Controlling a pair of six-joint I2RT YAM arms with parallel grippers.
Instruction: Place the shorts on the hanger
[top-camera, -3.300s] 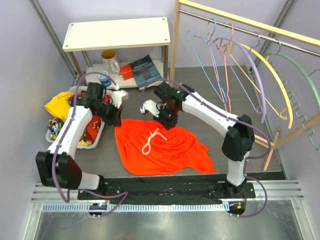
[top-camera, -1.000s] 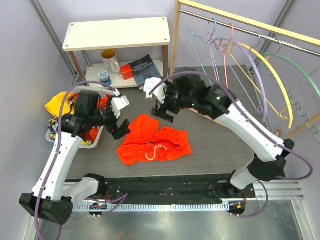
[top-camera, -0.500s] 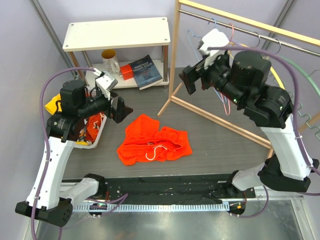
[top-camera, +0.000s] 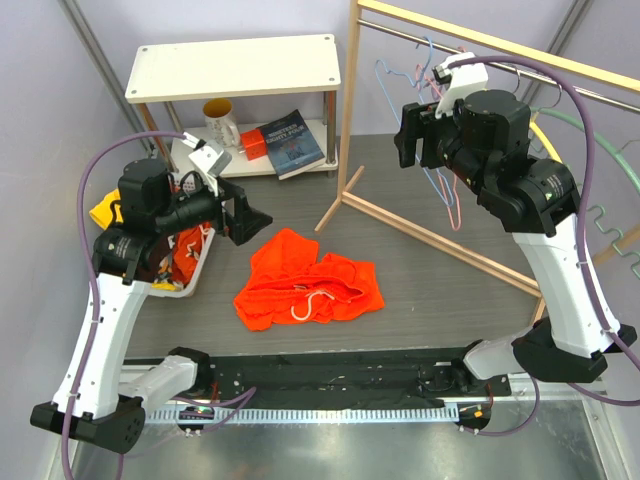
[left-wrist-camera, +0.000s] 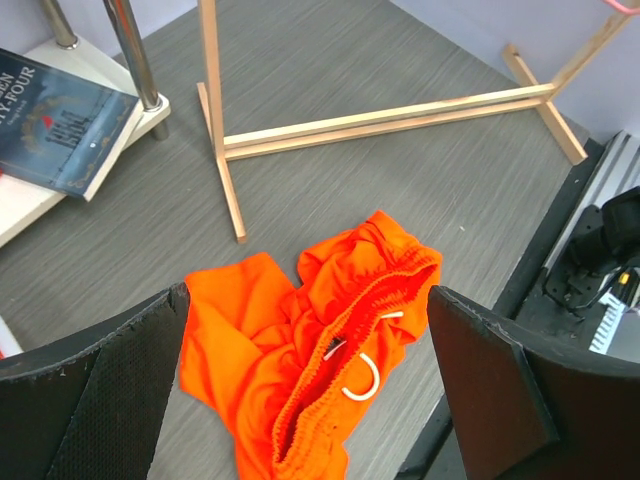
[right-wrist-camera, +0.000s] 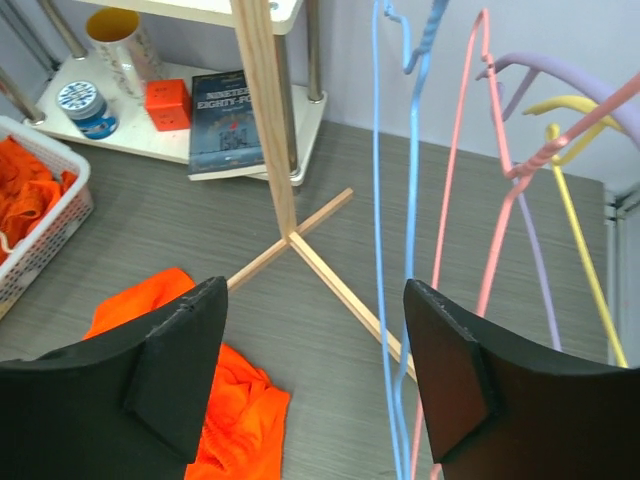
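Observation:
The orange shorts (top-camera: 310, 290) lie crumpled on the grey floor mat, white drawstring showing. They also show in the left wrist view (left-wrist-camera: 300, 350) and the right wrist view (right-wrist-camera: 235, 405). The light-blue hanger (top-camera: 383, 78) hangs at the left end of the rail. In the right wrist view its wires (right-wrist-camera: 379, 200) run down between my fingers, close to the right one. My right gripper (top-camera: 408, 140) (right-wrist-camera: 312, 285) is open and empty, raised beside the hanger. My left gripper (top-camera: 245, 215) (left-wrist-camera: 308, 292) is open and empty, high above the shorts.
A wooden rack (top-camera: 349, 100) carries pink (top-camera: 452, 130), lilac (right-wrist-camera: 560, 75), yellow (right-wrist-camera: 585, 250) and green hangers; its base bars cross the floor (top-camera: 420, 235). A white basket (top-camera: 190, 280) of clothes and a yellow garment (top-camera: 100, 212) sit left. A low shelf holds a mug and book (top-camera: 292, 145).
Both grippers have let go of the shorts, which now lie bunched. My right arm rose and swung right to the blue hanger. My left arm lifted and holds still.

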